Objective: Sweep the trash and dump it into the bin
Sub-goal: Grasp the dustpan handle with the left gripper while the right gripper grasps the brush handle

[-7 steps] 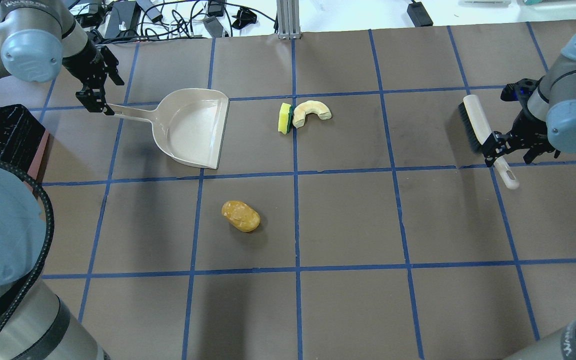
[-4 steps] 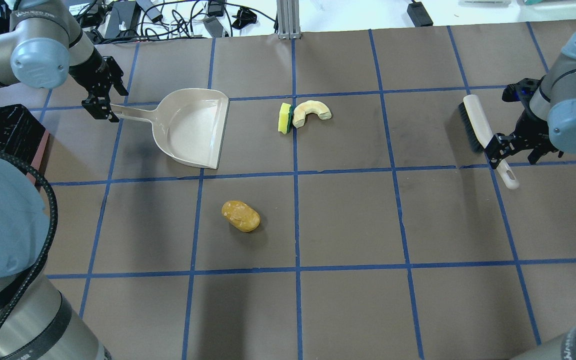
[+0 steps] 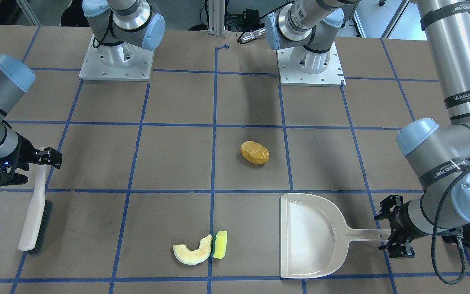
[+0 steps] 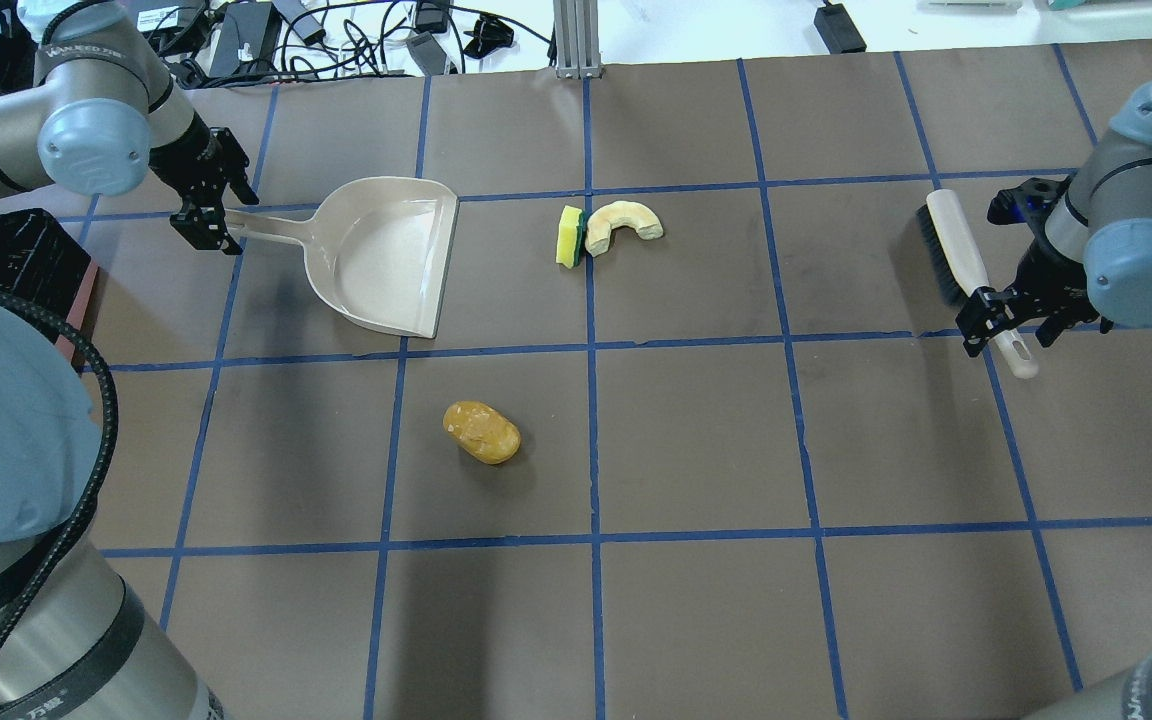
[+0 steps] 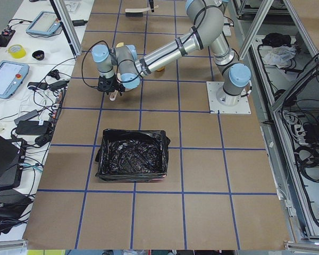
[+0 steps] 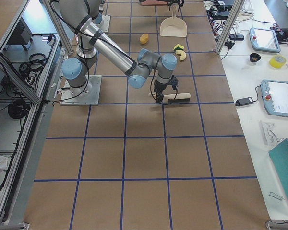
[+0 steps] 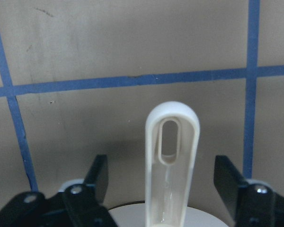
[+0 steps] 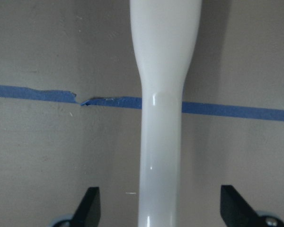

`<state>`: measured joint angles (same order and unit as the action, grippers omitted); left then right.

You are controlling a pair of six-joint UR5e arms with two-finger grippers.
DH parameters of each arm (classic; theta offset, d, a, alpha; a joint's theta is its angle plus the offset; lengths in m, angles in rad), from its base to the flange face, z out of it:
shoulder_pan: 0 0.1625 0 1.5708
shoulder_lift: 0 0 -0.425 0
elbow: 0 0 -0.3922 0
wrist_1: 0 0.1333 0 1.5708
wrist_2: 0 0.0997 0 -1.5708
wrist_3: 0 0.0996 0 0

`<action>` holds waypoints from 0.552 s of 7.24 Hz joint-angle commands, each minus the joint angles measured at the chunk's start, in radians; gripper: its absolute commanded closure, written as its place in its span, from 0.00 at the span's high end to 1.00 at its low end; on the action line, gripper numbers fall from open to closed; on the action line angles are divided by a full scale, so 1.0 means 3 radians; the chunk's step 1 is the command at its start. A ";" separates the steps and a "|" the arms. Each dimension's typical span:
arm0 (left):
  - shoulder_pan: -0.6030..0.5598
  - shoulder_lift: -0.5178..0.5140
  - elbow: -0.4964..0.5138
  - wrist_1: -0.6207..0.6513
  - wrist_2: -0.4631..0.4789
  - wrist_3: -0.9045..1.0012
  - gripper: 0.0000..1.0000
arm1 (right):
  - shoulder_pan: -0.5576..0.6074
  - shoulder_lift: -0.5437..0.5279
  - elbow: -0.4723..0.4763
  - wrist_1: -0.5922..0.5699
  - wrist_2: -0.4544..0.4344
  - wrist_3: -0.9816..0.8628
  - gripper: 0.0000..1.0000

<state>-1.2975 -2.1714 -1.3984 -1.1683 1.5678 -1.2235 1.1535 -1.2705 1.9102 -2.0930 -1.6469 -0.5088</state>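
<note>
Holding left claw [image 4: 206,226] spread astride the dustpan [image 4: 386,255] handle, right claw [image 4: 1005,336] spread astride the brush [image 4: 954,243] handle; pinching neither. Seeing sponge [image 4: 569,237], slice [image 4: 624,221] and lump [image 4: 481,432] lying between dustpan mouth and brush; bin [image 5: 132,134] beyond left claw.

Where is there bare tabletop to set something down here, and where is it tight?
Free: the wide stretch between the melon slice and the brush; the row of squares on the robot's side of the potato lump. Tight: the dustpan mouth to the sponge against the slice, and the left hand at the dustpan handle beside the bin.
</note>
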 commanded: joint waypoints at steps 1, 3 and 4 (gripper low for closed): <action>0.0014 -0.0013 -0.0007 0.0013 -0.0046 -0.0007 0.38 | 0.0000 0.0031 -0.0022 -0.0018 0.0018 -0.0007 0.84; 0.0009 -0.0007 -0.0007 0.0013 -0.0113 -0.0017 0.00 | 0.0000 0.0017 -0.0001 -0.0018 0.0049 0.0014 0.75; 0.0009 -0.0002 -0.0007 0.0013 -0.0113 -0.0023 0.00 | 0.0000 0.0001 -0.0006 -0.0018 0.0070 0.0019 0.75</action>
<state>-1.2941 -2.1734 -1.4004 -1.1643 1.5367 -1.2280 1.1536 -1.2652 1.9080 -2.0984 -1.6340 -0.5067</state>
